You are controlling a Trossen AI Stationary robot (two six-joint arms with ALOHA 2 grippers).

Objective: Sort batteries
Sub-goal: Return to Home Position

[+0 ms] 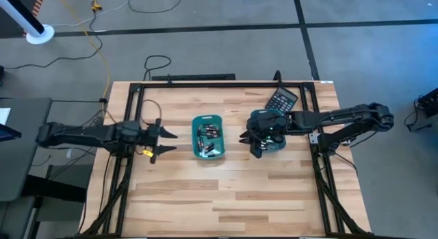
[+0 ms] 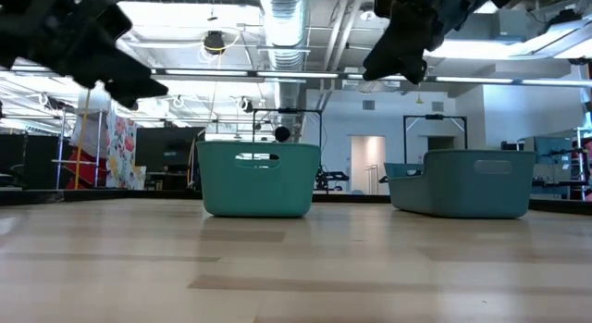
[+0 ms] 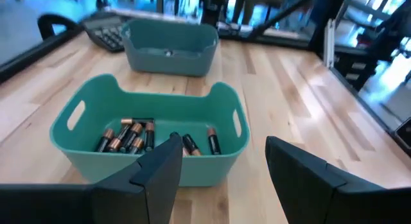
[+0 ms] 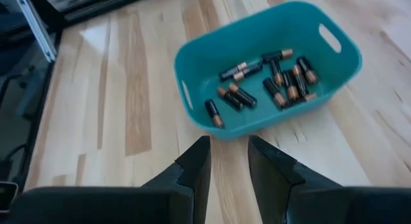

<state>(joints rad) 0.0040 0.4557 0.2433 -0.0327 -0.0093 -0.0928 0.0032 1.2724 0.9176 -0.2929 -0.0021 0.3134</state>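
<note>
The batteries (image 3: 128,135) lie in the green tray (image 3: 90,89), just ahead of the left gripper (image 3: 221,152). Its fingers (image 3: 160,172) stand wide apart and hold nothing. The right gripper (image 4: 228,150) hangs at the other side of this tray, above the edge of the blue tray (image 3: 173,57). Its fingers (image 4: 192,166) leave only a narrow, empty gap.
</note>
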